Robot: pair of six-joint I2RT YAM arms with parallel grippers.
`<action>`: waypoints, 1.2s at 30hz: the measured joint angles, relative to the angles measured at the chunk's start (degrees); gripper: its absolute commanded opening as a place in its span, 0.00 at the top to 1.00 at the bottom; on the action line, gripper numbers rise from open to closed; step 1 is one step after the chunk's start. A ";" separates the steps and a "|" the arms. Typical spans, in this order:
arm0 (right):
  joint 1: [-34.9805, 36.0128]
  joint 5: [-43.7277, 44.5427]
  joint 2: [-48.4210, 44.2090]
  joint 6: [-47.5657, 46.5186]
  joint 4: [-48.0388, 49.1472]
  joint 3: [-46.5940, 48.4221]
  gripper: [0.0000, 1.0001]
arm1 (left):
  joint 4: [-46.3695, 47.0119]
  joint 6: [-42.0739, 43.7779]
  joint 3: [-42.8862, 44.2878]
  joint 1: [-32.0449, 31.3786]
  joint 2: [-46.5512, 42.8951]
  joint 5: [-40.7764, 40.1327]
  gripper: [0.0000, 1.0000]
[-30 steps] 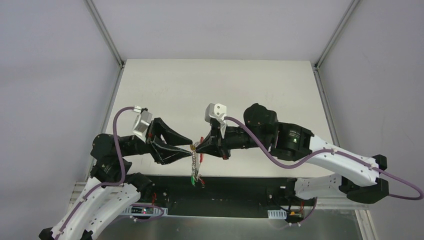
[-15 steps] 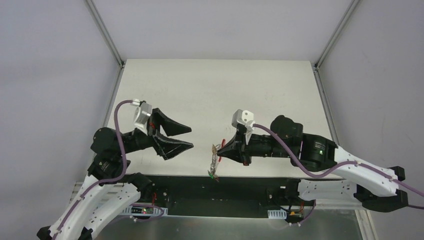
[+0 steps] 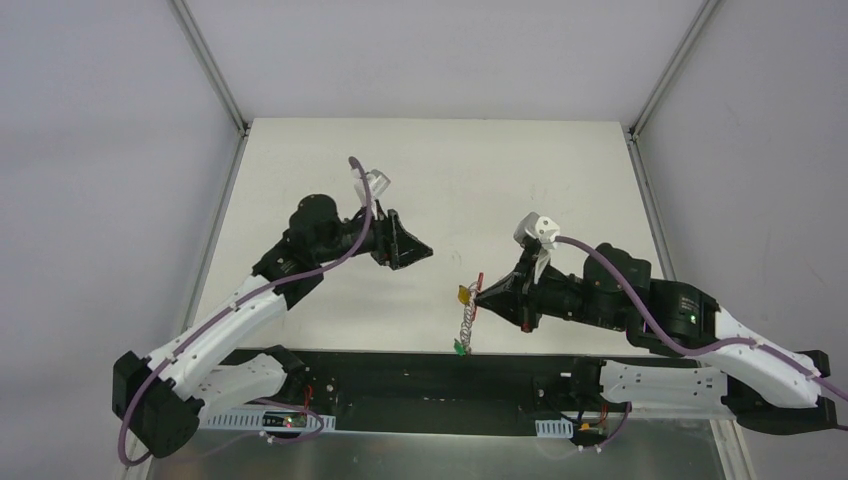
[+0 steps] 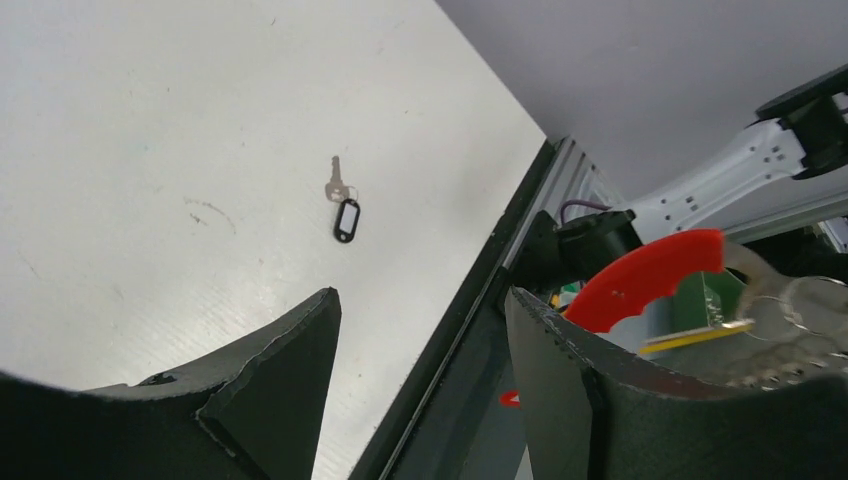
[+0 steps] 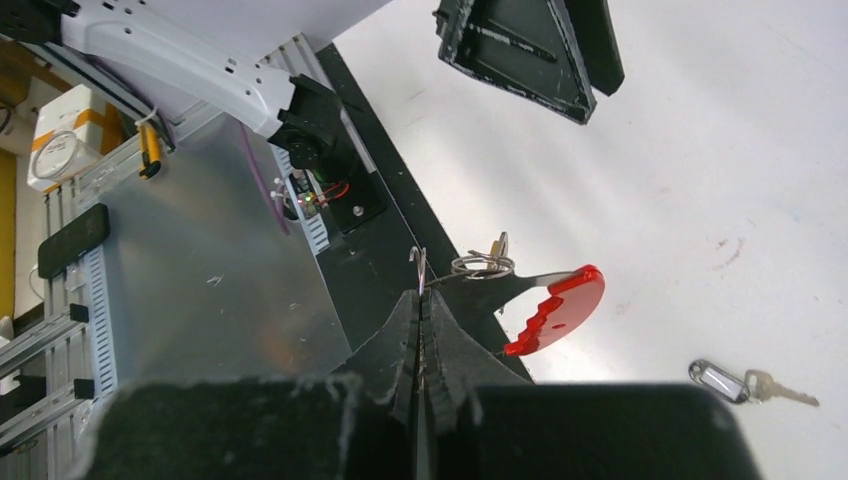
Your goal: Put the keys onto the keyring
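Note:
My right gripper (image 3: 479,296) is shut on the keyring (image 3: 464,322), which hangs from its tips above the table's near edge. In the right wrist view the jaws (image 5: 422,300) pinch a thin wire of the keyring, and its red arc (image 5: 560,308) and silver loops (image 5: 482,265) stick out to the right. Yellow (image 3: 465,293) and green (image 3: 458,347) tags hang on it. One key with a black tag (image 5: 718,379) lies loose on the table; it also shows in the left wrist view (image 4: 346,218). My left gripper (image 3: 418,250) is open and empty above the table, apart from the keyring.
The white table (image 3: 440,170) ends at a black rail (image 3: 420,365) along the near edge, with a metal shelf (image 5: 200,280) below. Grey walls and metal frame posts (image 3: 205,60) close in both sides. The left gripper's fingers (image 5: 520,45) show at the top of the right wrist view.
The left gripper let go of the keyring, opened, and swung down and farther over the table. The right gripper carried the hanging keyring to the right.

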 measured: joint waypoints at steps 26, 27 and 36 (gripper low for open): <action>0.00 18.53 -2.78 6.03 -15.93 10.40 1.00 | -8.96 -3.21 30.56 -14.05 52.39 -14.10 0.31; 0.00 19.10 -3.15 6.19 -16.26 10.54 1.00 | -10.38 -3.41 32.28 -14.73 54.03 -15.13 0.31; 0.00 23.06 -4.83 7.43 -18.43 12.33 1.00 | -20.90 -3.87 45.88 -20.44 64.50 -21.64 0.31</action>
